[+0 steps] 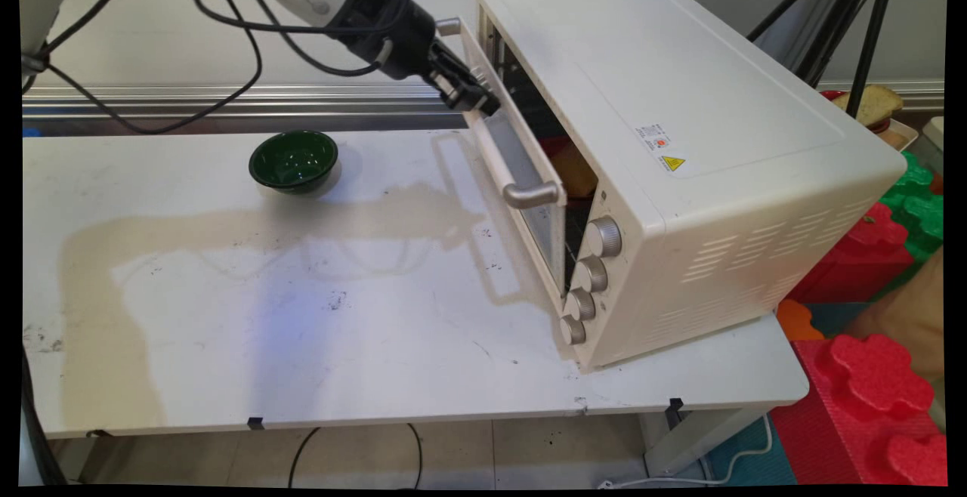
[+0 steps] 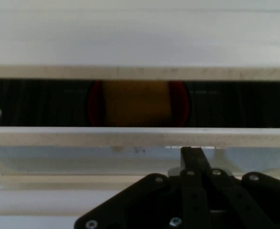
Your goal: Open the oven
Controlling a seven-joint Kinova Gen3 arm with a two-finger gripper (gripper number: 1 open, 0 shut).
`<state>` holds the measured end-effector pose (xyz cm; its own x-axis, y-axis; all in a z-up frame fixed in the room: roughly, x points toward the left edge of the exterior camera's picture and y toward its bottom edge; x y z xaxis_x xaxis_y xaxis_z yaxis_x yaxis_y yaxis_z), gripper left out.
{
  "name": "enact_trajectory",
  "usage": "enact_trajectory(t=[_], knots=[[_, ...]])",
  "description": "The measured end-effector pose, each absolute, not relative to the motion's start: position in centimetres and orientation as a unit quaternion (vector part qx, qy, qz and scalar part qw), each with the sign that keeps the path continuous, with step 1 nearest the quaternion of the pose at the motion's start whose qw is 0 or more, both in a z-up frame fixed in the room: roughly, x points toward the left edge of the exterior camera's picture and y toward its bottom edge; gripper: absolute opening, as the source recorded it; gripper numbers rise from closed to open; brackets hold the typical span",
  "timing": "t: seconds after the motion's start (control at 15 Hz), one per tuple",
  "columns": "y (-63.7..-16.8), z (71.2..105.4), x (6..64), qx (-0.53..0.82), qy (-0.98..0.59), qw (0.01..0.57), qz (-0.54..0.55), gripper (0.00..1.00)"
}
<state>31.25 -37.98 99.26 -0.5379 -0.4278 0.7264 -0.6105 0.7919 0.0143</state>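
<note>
A cream toaster oven (image 1: 680, 104) stands on the right of the white table (image 1: 227, 346), its glass door (image 1: 529, 202) tilted ajar. My gripper (image 1: 477, 98) is shut, with its tip against the door's upper edge beside the long handle (image 1: 491, 146). In the hand view the closed fingers (image 2: 192, 155) rest at the door's top rail (image 2: 106, 136). Through the gap above the rail a yellowish piece of food (image 2: 137, 102) lies on a red plate (image 2: 179, 102) inside the oven. The food (image 1: 576, 174) also shows inside in the main view.
A dark green bowl (image 1: 293, 159) sits on the table left of the oven. Several knobs (image 1: 604, 237) line the oven's front. Red and green foam blocks (image 1: 876, 384) lie on the floor at right. Bread (image 1: 872, 103) and tripod legs (image 1: 869, 29) stand behind.
</note>
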Motion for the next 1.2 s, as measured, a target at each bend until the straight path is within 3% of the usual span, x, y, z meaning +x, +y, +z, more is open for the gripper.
enact_trajectory(t=[0.53,1.2], knots=[[-34.9,98.0,34.8,0.295,-0.878,0.358,0.12,0.0],[-31.7,94.1,37.3,0.278,-0.9,0.324,0.095,0.0]])
